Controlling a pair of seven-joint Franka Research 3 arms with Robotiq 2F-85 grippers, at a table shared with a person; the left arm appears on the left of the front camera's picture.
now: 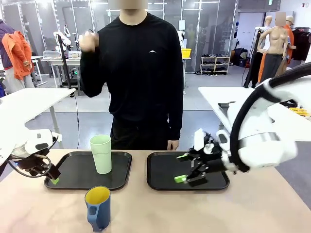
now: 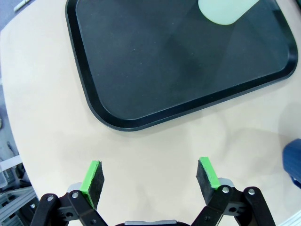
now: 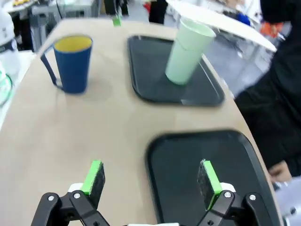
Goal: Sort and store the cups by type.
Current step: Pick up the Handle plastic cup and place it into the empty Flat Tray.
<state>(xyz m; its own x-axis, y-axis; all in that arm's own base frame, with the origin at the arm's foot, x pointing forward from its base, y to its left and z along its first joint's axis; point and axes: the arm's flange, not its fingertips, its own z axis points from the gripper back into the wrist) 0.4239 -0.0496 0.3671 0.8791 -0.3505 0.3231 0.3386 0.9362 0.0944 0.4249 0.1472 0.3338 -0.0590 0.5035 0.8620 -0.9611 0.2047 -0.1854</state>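
The mint-green tumbler (image 1: pixel 101 153) is seen upright on the left tray (image 1: pixel 73 171). The blue mug (image 1: pixel 98 208) is set on the bare counter (image 1: pixel 204 208) in front of that tray. The left tool (image 2: pixel 150 173) is held with fingers apart over the counter beside the tray's corner, clear of both. The right tool (image 3: pixel 150 178) is spread wide over the right tray's (image 1: pixel 163 170) edge, well apart from them.
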